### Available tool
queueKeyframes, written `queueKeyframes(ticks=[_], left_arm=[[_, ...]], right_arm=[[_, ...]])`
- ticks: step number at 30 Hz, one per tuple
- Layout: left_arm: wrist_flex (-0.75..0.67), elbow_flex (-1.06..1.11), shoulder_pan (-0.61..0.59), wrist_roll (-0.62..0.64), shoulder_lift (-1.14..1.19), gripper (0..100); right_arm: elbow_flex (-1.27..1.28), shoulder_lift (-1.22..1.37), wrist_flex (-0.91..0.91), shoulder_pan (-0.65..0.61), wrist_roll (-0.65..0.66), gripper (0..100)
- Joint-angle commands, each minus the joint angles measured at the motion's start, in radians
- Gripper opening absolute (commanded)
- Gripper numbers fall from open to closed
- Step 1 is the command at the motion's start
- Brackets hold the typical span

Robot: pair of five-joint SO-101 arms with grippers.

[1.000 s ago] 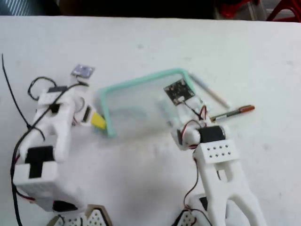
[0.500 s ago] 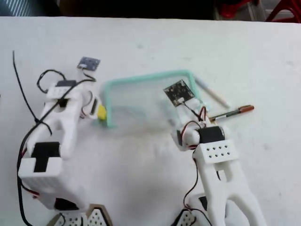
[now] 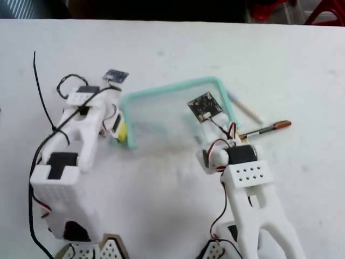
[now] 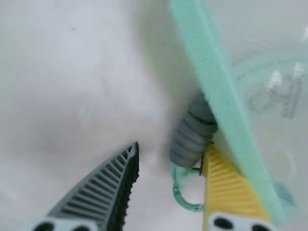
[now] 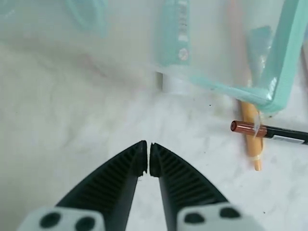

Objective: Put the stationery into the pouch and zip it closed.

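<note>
Left gripper: jaws released and empty. The grey zipper pull and its teal ring lie in the gap between them. The pull lies close against the yellow finger and well apart from the dark one. The yellow finger lies against the teal zip edge at the left end of the clear pouch. This edge runs near to far, so a closing pull would probably follow that line.

Right gripper: jaws clenched on nothing, at the near right of the pouch and pointing towards it.

A brown-capped pen lies on the table just right of the pouch, its long axis left to right and its cap to the right. A pale pencil lies slantwise beyond it. Both are outside the pouch and nearer the right arm, so filling looks unfinished.
</note>
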Motion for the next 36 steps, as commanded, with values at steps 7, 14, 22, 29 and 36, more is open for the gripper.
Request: queueKeyframes(ticks=[7,14,22,29,36], left_arm=[[0.092,-0.117,0.025,-0.011,0.065,2],[0.264,-0.221,0.033,-0.006,0.038,2],[0.528,-0.526,0.051,-0.008,-0.191,2],[0.623,-0.815,0.171,-0.003,-0.309,2],[0.583,-0.996,0.259,0.141,-0.343,2]], right_arm=[[-0.005,-0.031,-0.019,-0.001,0.011,1.8],[0.003,-0.031,-0.041,0.001,0.011,1.8],[0.005,-0.031,-0.068,0.001,0.011,1.8],[0.005,-0.031,-0.067,0.001,0.011,1.8],[0.005,-0.033,-0.070,0.024,0.011,1.8]])
